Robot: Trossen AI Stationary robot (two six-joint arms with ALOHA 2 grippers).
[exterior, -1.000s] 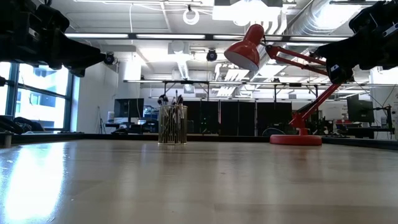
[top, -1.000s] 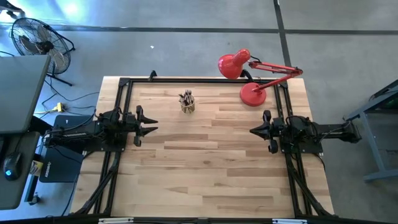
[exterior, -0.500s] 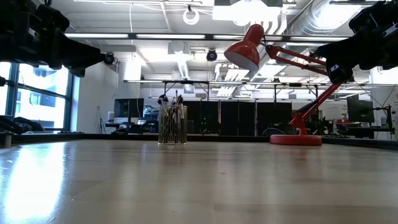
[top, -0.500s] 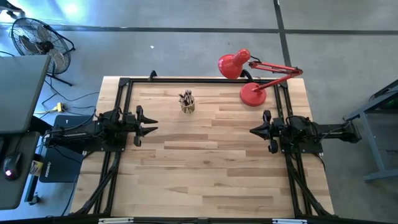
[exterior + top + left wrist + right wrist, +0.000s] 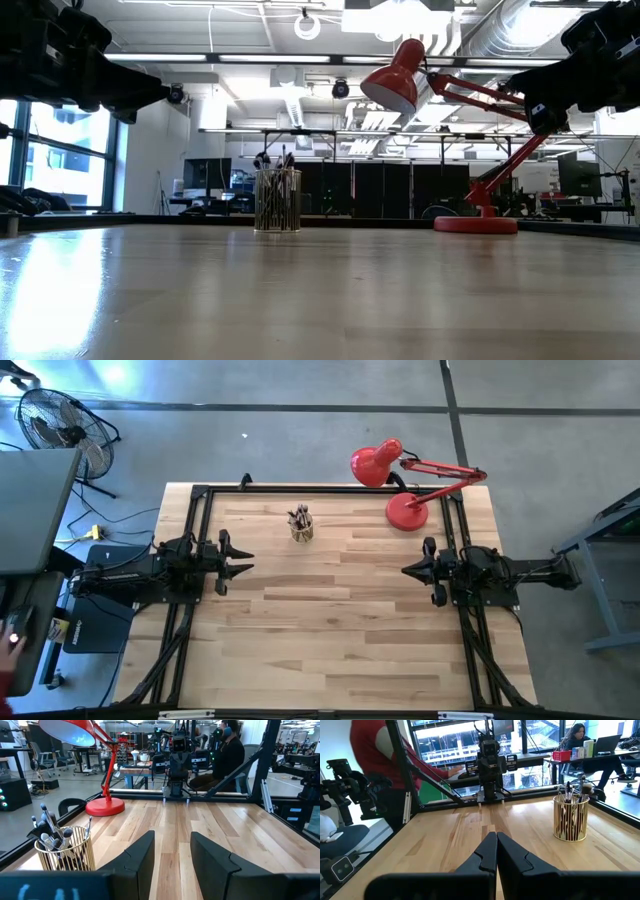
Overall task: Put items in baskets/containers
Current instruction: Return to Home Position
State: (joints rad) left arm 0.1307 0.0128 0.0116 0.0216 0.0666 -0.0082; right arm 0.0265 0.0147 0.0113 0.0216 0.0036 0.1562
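A small yellowish see-through cup point(image 5: 301, 530) stands on its base at the far middle of the wooden table, also seen in the low view point(image 5: 277, 203). Several thin dark brushes point(image 5: 570, 790) stand upright in it, their heads above the rim point(image 5: 50, 827). My left gripper point(image 5: 248, 563) hovers level at the table's left edge, open, with nothing between its fingers point(image 5: 142, 852). My right gripper point(image 5: 405, 570) hovers level at the right edge, shut and empty point(image 5: 496, 840). Both are far from the cup.
A red desk lamp stands on its round base point(image 5: 407, 512) at the far right corner, its head point(image 5: 376, 465) hanging past the far edge. A black frame point(image 5: 200, 495) runs along the table's sides. People sit and stand beyond the table.
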